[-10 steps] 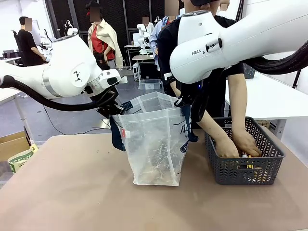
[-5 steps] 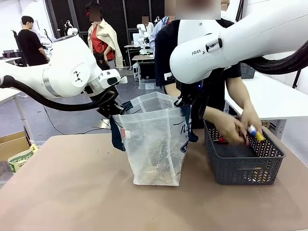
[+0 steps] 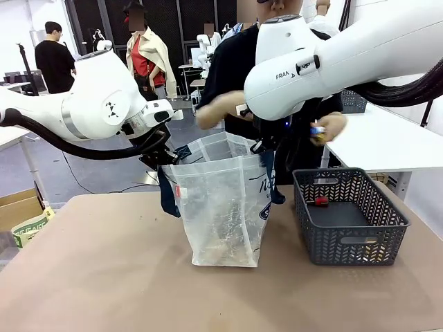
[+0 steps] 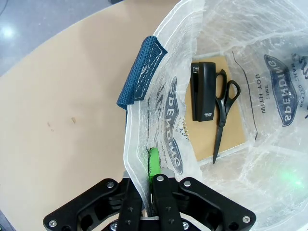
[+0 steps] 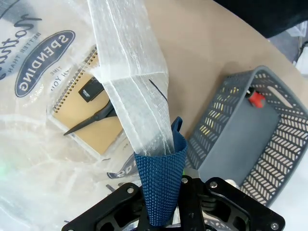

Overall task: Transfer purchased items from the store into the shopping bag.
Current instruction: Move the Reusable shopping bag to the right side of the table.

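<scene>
The shopping bag (image 3: pixel 221 207) stands open at mid-table, translucent white with navy handles. My left gripper (image 3: pixel 166 158) is shut on its left rim, and in the left wrist view the green pad (image 4: pixel 154 163) pinches the plastic. My right gripper (image 3: pixel 267 149) is shut on the right side, clamping the navy handle (image 5: pixel 161 192). Inside lie a brown notebook (image 4: pixel 230 126), a black stapler (image 4: pixel 203 97) and black scissors (image 4: pixel 224 113). The store, a dark grey mesh basket (image 3: pixel 349 242), sits to the right with a red item (image 3: pixel 322 202) in it. The person's hand (image 3: pixel 327 128) holds small items above the basket.
The person stands behind the bag, the other hand (image 3: pixel 213 111) raised over its far rim. A cardboard box (image 3: pixel 17 204) sits off the table's left edge. Bare tabletop (image 3: pixel 97 277) lies in front of the bag.
The person's hands came up out of the basket with small items and now hover at chest height behind the bag. Both arms and the bag stayed still.
</scene>
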